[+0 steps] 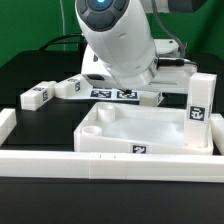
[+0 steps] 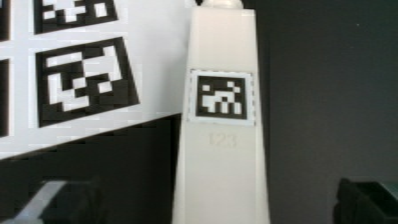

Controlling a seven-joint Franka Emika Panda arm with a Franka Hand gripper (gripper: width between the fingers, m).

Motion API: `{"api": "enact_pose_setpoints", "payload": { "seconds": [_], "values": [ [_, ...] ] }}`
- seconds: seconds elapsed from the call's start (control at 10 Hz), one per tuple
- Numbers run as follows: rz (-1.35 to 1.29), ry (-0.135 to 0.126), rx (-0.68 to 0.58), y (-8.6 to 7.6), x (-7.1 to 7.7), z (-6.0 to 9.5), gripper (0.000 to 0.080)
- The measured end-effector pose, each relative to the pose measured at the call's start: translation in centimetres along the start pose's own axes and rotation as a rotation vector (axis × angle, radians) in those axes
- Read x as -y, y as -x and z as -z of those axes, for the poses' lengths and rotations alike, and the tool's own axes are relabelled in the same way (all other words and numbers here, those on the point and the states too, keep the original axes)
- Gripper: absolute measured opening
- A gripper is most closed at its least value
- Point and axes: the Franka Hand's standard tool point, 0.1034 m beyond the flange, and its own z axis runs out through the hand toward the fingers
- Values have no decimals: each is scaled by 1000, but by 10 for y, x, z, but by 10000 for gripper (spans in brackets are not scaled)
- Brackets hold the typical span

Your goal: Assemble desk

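In the wrist view a long white leg block [image 2: 221,110] with a square tag lies on the black table, beside the marker board [image 2: 63,75]. My gripper [image 2: 205,208] is open over it. One dark fingertip [image 2: 43,205] stands on each side of the leg, with a gap to it on both sides. In the exterior view the rimmed tabletop [image 1: 150,140] lies at the front. One leg [image 1: 197,106] stands upright in its corner on the exterior view's right. Two loose legs [image 1: 35,96] [image 1: 69,88] lie on the exterior view's left. The arm's body hides the gripper there.
The long low white border wall [image 1: 60,162] runs along the front, with a short end piece [image 1: 5,122] on the exterior view's left. The marker board [image 1: 112,94] lies behind the tabletop, under the arm. Black cables hang at the back.
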Motion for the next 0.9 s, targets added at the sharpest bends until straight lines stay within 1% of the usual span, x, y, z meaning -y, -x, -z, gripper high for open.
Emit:
{"api": "enact_pose_setpoints", "payload": {
  "seconds": [0.1, 0.2, 0.3, 0.5, 0.8, 0.9],
  "values": [
    [-6, -2, 78, 1, -3, -3, 649],
    [-7, -2, 102, -4, -4, -4, 649],
    [-8, 0, 120, -6, -3, -6, 649],
    [-7, 1, 118, -7, -3, -7, 649],
    [-8, 7, 127, -8, -2, -13, 649],
    [-8, 7, 127, -8, -2, -13, 649]
  ]
}}
